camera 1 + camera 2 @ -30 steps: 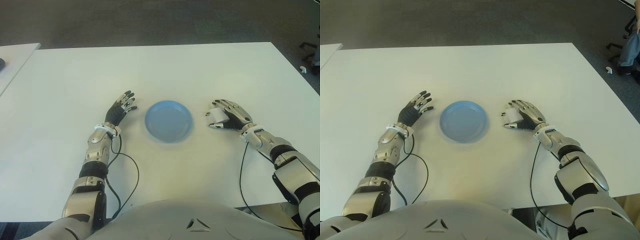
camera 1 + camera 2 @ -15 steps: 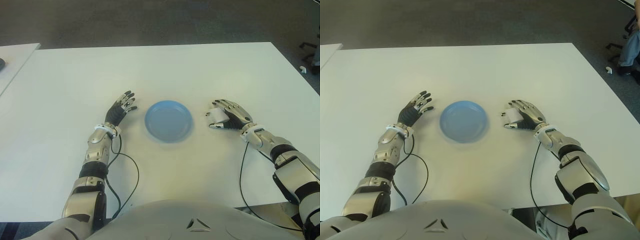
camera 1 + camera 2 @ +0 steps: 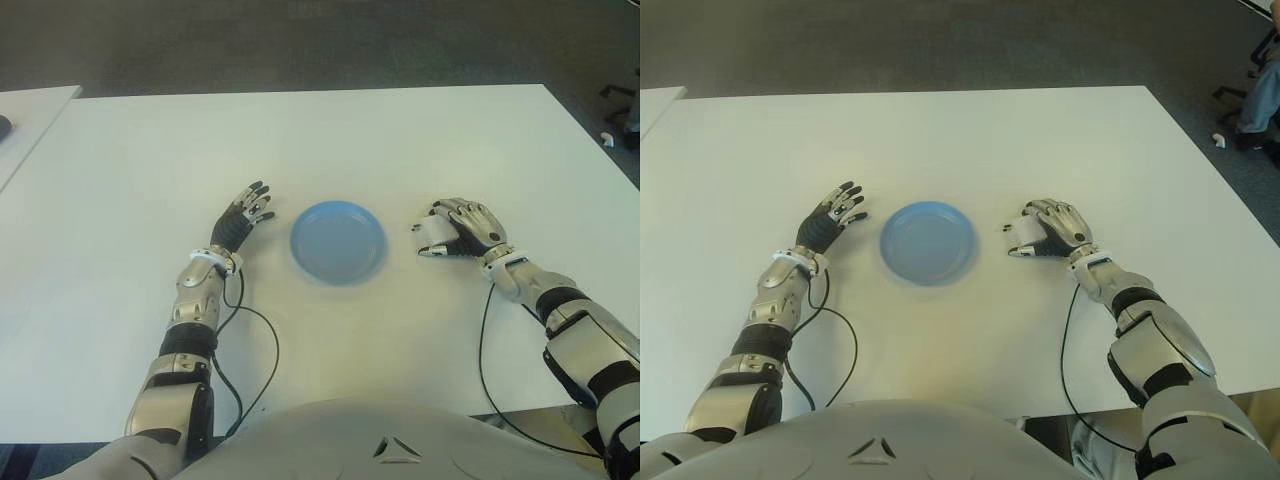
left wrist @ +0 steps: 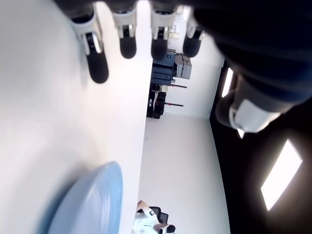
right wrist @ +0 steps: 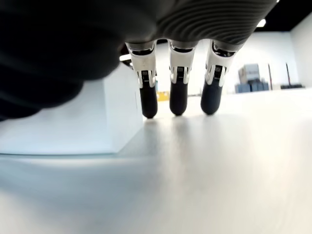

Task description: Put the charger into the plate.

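The white charger (image 3: 432,235) lies on the white table (image 3: 400,140), right of the blue plate (image 3: 337,241). My right hand (image 3: 458,226) arches over the charger with its fingers curled down around it. In the right wrist view the fingers (image 5: 178,92) reach down to the tabletop beside the charger (image 5: 63,117), which sits under the palm. My left hand (image 3: 243,214) shows left of the plate with its fingers spread and nothing in them. Nothing lies in the plate (image 4: 92,204).
A second white table's corner (image 3: 30,110) stands at the far left. Black cables (image 3: 262,345) trail from both wrists toward the near edge. Dark floor lies beyond the table's far edge.
My right hand's fingers have curled down from a flatter pose over the charger. The left hand and the plate have not moved.
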Controlling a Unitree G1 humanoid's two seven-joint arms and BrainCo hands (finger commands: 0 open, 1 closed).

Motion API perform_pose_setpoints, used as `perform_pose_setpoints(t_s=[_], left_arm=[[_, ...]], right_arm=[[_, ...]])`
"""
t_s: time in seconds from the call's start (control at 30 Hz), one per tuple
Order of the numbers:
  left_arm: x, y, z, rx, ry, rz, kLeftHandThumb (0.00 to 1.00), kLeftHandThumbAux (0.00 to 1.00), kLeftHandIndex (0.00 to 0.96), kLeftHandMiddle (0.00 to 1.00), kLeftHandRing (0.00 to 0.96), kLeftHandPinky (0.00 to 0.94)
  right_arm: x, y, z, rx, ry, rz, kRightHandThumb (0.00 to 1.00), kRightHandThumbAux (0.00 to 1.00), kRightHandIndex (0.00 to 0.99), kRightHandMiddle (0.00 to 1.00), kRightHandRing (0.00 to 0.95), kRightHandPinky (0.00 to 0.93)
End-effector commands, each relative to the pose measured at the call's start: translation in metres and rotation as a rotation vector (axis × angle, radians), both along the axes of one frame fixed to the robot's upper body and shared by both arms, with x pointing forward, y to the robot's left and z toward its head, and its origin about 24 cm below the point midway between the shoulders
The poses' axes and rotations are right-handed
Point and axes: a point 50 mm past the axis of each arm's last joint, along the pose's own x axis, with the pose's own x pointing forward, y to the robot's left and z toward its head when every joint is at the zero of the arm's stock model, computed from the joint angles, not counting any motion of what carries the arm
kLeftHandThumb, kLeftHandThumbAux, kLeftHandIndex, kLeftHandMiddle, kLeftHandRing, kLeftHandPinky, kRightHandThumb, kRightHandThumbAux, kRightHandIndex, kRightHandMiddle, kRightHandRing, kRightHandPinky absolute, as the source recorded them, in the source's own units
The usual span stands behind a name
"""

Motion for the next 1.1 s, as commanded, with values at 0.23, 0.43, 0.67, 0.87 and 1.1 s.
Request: perform_pose_setpoints(t_s=[0.23, 0.43, 0.67, 0.87, 1.1], left_arm=[[-0.003, -0.001, -0.006, -0.001, 0.021, 0.028, 0.0, 0.562, 0.049, 0.091, 0.06, 0.019], [-0.002, -0.002, -0.006, -0.004, 0.017, 0.032, 0.0, 0.566, 0.055, 0.092, 0.06, 0.021], [-0.001, -0.004, -0.006, -0.007, 0.014, 0.037, 0.0, 0.569, 0.055, 0.089, 0.057, 0.016], [0.0, -0.005, -0.006, -0.008, 0.012, 0.041, 0.0, 0.569, 0.052, 0.086, 0.055, 0.015], [0.001, -0.008, -0.007, -0.004, 0.014, 0.047, 0.0, 0.566, 0.054, 0.091, 0.059, 0.019]], right_arm=[[-0.024, -0.004, -0.026, -0.158, 0.04, 0.043, 0.727, 0.706, 0.441, 0.843, 0.835, 0.866], [-0.018, -0.004, -0.018, -0.134, 0.038, 0.046, 0.733, 0.71, 0.44, 0.864, 0.853, 0.876], [-0.017, -0.005, -0.016, -0.123, 0.03, 0.051, 0.736, 0.711, 0.439, 0.876, 0.864, 0.877], [-0.017, -0.005, -0.013, -0.111, -0.004, 0.067, 0.737, 0.712, 0.439, 0.883, 0.872, 0.883], [-0.016, -0.006, -0.009, -0.098, -0.036, 0.075, 0.736, 0.712, 0.439, 0.888, 0.878, 0.886]])
